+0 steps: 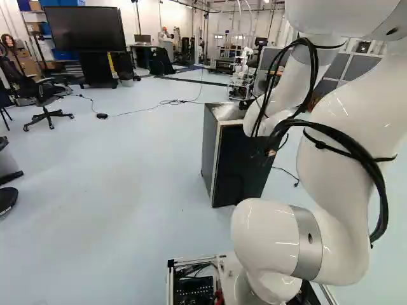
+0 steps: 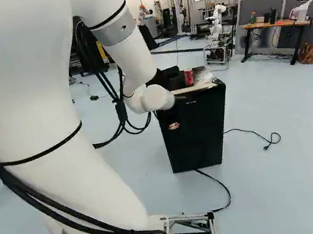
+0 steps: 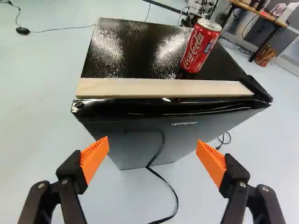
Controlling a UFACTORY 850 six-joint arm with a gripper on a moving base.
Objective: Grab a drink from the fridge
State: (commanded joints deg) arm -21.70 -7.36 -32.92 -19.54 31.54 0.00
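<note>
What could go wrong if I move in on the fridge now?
The red can stands close behind the wooden strip on the fridge; a bump to either might topple it. The open gripper faces the fridge's front, so driving ahead may ram it. The black cable on the floor could snag the base.

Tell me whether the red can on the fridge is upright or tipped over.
Upright: the red can stands on its base atop the fridge, its silver lid uppermost.
</note>
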